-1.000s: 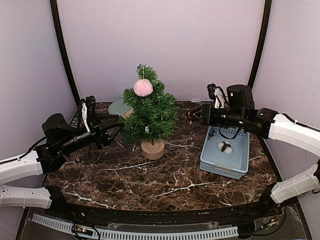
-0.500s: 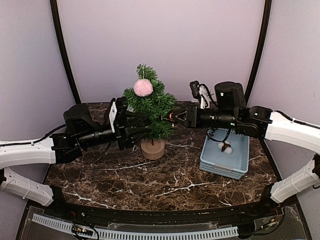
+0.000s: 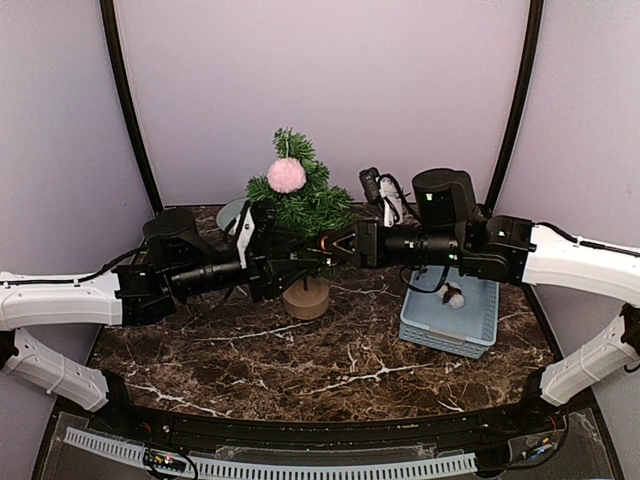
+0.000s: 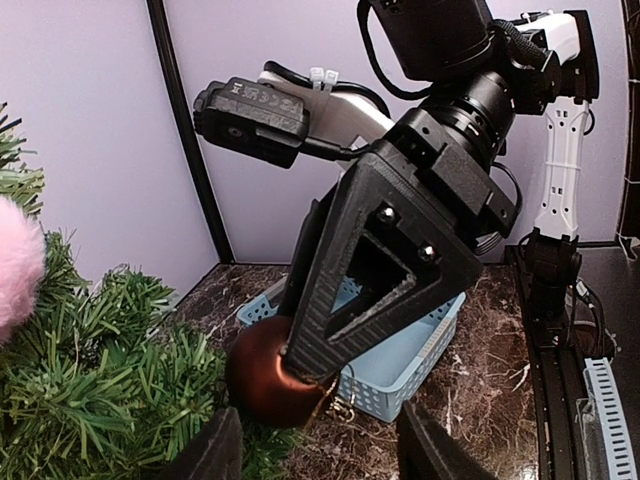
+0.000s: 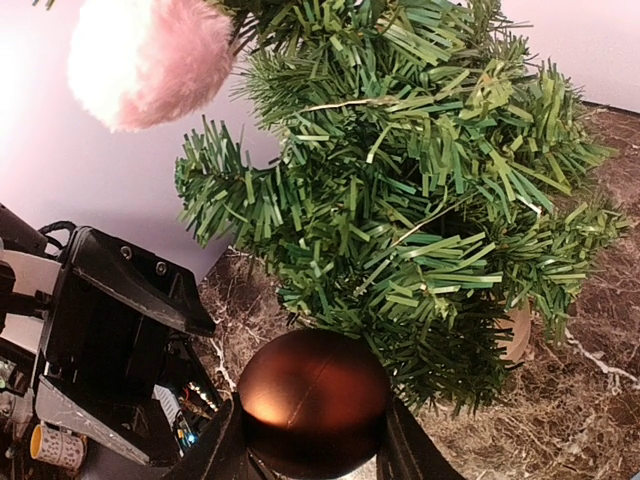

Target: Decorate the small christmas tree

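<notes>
Both arms have swung in to the small christmas tree (image 3: 300, 205): right gripper (image 3: 330, 246) clamping a copper bauble (image 5: 313, 400), left gripper (image 4: 320, 450) spread empty beside it, so hanging likely next.

My left arm (image 3: 60, 298) and right arm (image 3: 585, 262), white shells, black joints, triangular black right tool (image 4: 300, 368) with screws (image 4: 385, 213), looped black cables (image 4: 340, 153)

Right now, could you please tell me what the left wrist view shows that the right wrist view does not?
Only the left wrist view shows the pale blue slotted plastic basket. Only the right wrist view shows the tan wooden stump base. Both show the glossy brown round bauble, the fluffy pink pom-pom and the small green christmas tree.
</notes>
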Tool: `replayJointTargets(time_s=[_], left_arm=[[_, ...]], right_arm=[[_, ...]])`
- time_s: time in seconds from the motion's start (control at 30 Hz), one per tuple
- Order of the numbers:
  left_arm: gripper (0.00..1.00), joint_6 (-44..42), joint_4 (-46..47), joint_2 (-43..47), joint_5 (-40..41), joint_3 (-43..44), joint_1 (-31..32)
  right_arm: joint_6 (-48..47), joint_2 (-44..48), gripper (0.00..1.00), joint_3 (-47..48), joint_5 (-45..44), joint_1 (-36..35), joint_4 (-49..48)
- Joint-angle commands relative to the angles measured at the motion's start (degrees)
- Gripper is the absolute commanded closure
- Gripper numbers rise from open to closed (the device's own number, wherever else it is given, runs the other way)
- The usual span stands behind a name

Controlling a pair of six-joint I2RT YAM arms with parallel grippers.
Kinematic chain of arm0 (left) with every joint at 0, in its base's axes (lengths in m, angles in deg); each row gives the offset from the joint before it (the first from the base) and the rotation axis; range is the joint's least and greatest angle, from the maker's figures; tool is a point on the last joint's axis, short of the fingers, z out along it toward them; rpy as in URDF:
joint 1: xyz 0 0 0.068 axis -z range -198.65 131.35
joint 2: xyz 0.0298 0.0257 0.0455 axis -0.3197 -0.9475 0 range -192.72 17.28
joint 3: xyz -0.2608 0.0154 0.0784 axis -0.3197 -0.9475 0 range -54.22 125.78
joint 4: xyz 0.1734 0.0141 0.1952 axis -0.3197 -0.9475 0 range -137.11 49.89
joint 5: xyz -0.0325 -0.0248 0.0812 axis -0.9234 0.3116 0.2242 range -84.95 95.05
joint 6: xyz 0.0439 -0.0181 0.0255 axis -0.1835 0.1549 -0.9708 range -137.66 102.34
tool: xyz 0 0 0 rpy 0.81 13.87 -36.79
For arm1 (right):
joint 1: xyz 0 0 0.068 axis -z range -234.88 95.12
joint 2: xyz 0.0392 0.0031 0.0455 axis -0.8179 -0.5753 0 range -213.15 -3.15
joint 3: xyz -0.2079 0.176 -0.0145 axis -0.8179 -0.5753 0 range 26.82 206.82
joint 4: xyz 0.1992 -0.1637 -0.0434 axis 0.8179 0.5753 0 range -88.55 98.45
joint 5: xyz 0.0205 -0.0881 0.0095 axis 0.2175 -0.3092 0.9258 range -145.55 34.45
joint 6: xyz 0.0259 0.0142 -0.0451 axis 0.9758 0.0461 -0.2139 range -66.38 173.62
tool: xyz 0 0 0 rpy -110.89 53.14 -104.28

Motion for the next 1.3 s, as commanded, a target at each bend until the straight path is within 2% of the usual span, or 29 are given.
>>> replayJointTargets(time_s=[0.0,0.33,0.6,0.97,1.27], left_arm=[[0.48,-0.25,0.21,-0.15,1.15,2.14,0.61],[0.65,-0.84,0.69,-1.06,0.39,2.33,0.85],[0.68,-1.38,0.36,-1.48,2.0,2.45,0.9],[0.78,-1.31,1.01,-1.91,1.31,2.74,0.89],[0.83,-1.64,0.58,-2.91,1.47,3.11,0.88]], right_arm=[[-1.42,-1.15,0.6,3.05,-2.09,-1.11,-2.37],[-1.21,-2.29,0.6,4.1,-2.14,-1.31,-2.72],[-0.93,-2.4,0.6,4.39,-1.26,-1.31,-3.33],[-0.29,-3.11,0.6,4.21,-0.69,-1.39,-3.9],[0.18,-3.12,0.6,4.16,-0.59,-1.39,-4.2]])
